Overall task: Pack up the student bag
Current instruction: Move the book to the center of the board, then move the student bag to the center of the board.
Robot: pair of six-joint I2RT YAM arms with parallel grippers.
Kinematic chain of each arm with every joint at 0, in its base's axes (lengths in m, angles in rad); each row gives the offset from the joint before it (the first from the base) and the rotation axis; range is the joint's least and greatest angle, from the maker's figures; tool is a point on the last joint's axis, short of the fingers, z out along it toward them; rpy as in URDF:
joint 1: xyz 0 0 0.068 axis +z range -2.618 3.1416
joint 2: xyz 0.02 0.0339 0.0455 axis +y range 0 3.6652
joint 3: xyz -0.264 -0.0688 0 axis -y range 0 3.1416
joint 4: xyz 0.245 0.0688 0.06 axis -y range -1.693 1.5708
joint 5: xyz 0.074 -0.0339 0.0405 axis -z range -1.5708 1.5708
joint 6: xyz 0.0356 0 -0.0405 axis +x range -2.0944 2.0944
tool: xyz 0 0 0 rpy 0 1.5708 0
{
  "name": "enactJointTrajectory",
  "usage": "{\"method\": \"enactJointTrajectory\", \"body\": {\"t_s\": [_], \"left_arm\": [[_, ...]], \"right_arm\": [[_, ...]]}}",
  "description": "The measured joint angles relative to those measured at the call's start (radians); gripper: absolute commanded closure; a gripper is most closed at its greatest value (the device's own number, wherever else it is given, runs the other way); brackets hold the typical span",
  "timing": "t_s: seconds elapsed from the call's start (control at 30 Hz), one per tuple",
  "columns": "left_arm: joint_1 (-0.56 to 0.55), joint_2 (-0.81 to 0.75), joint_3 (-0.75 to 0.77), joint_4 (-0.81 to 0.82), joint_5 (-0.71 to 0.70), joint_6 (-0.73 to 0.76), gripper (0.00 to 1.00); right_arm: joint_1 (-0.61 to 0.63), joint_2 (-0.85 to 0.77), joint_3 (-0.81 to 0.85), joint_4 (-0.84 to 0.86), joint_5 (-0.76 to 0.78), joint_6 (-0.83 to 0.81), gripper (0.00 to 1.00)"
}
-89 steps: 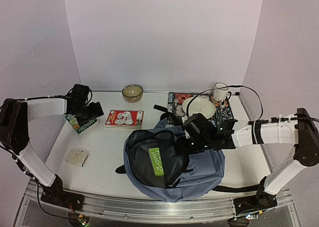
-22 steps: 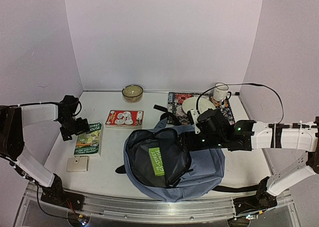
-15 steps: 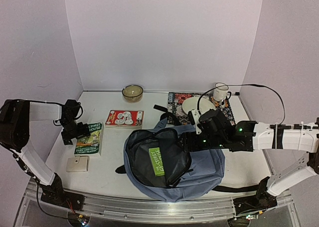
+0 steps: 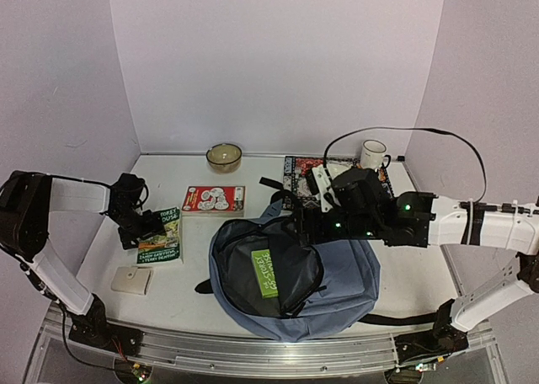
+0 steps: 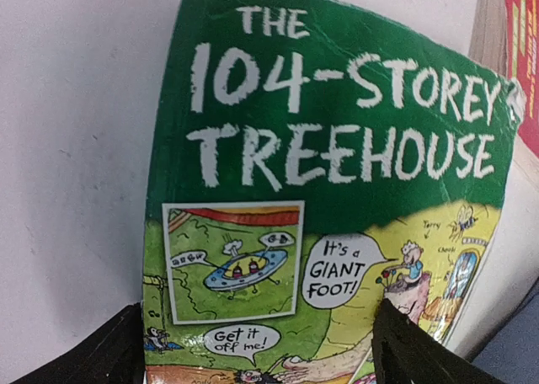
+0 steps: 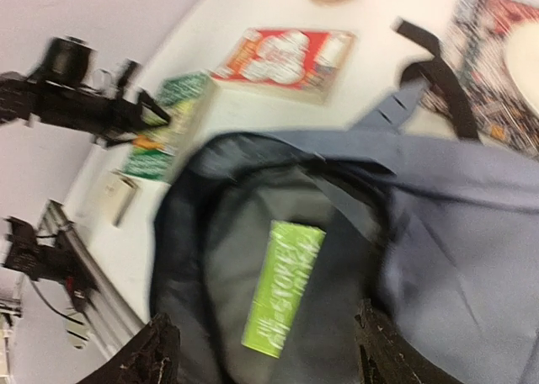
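The student bag (image 4: 337, 274) lies flat mid-table, blue-grey, its main compartment gaping. A lime-green book (image 4: 264, 273) lies on the dark lining (image 6: 285, 287). My right gripper (image 4: 305, 226) hovers open over the bag's upper rim, and its view looks down into the opening (image 6: 274, 359) with nothing between the fingers. A green "104-Storey Treehouse" book (image 4: 160, 235) lies flat on the table left of the bag. My left gripper (image 4: 139, 226) stands open over that book, one finger at each side of the cover (image 5: 328, 148).
A red book (image 4: 213, 200) lies behind the bag. A small beige pad (image 4: 132, 280) sits near the front left. At the back stand a tan bowl (image 4: 224, 155), a patterned mat (image 4: 301, 167) and a white mug (image 4: 373, 154). A black strap (image 4: 396, 320) trails front right.
The treehouse book, turned at an angle earlier, now lies straighter. My left gripper has opened wide and slid right over the book. My right arm has swung left and back above the bag's rim.
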Motion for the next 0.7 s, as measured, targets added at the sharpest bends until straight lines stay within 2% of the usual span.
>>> {"method": "enactJointTrajectory", "body": {"t_s": [0.3, 0.5, 0.7], "left_arm": [[-0.08, -0.087, -0.066, -0.01, 0.025, -0.014, 0.06], [-0.114, -0.279, -0.087, -0.043, 0.042, -0.044, 0.07], [-0.201, -0.409, -0.087, -0.044, 0.106, -0.089, 0.13]], "right_arm": [[0.113, 0.283, 0.287, 0.034, -0.009, -0.025, 0.29], [0.12, 0.408, 0.303, 0.014, -0.002, -0.011, 0.29], [0.118, 0.408, 0.293, 0.01, 0.043, 0.017, 0.29]]}}
